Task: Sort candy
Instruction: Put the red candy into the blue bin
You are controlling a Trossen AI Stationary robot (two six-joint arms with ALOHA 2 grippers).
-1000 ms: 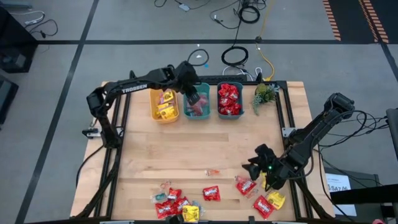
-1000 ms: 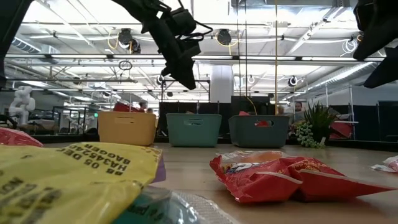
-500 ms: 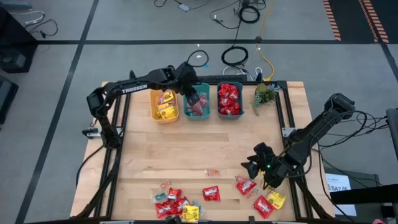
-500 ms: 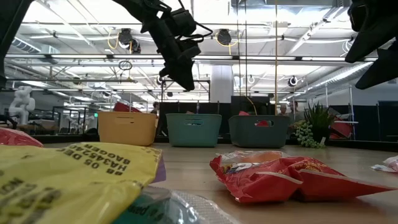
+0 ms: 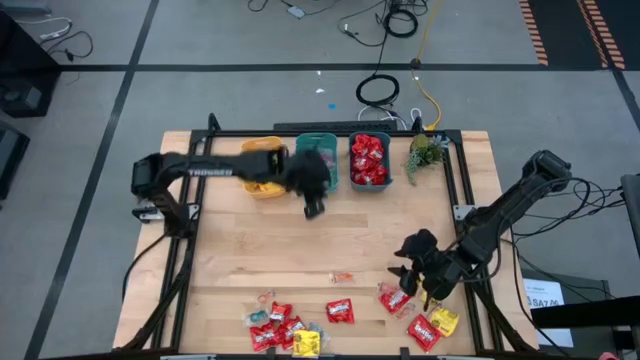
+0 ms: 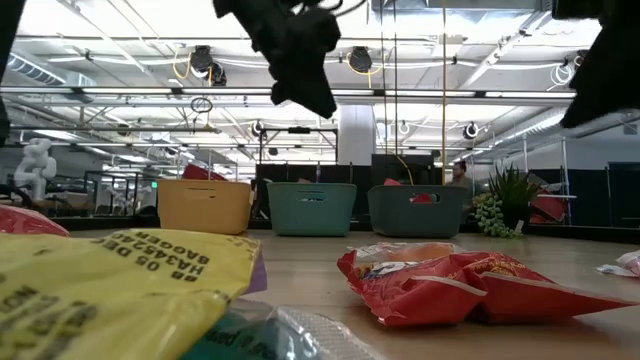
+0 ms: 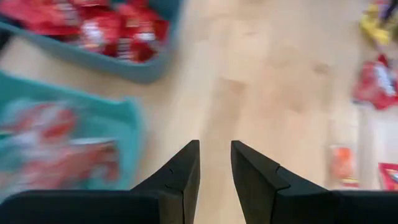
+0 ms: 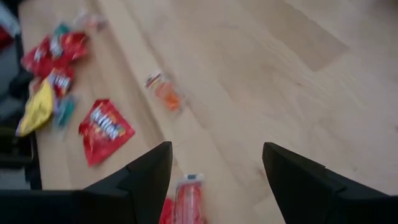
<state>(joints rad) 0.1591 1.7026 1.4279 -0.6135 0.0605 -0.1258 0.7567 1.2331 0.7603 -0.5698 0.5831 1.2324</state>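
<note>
My right gripper (image 5: 410, 270) hangs wide open and empty above the near right of the wooden table (image 5: 230, 250). The glossy red candy packet (image 5: 393, 298) lies just nearer than its jaws. My left gripper (image 7: 214, 163), partly open, empty, sits far off by the teal plastic bin (image 5: 322, 147).

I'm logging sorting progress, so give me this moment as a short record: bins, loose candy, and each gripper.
yellow bin: yellow packets inside, partly hidden by the left arm
middle teal bin: mostly hidden in the high view; wrist view shows red and pink pieces
right teal bin: red packets
loose candy: red, yellow and small clear pieces along the near edge
left gripper: empty, fingers slightly apart, just in front of the bins
right gripper: open, empty, above loose candy
</note>
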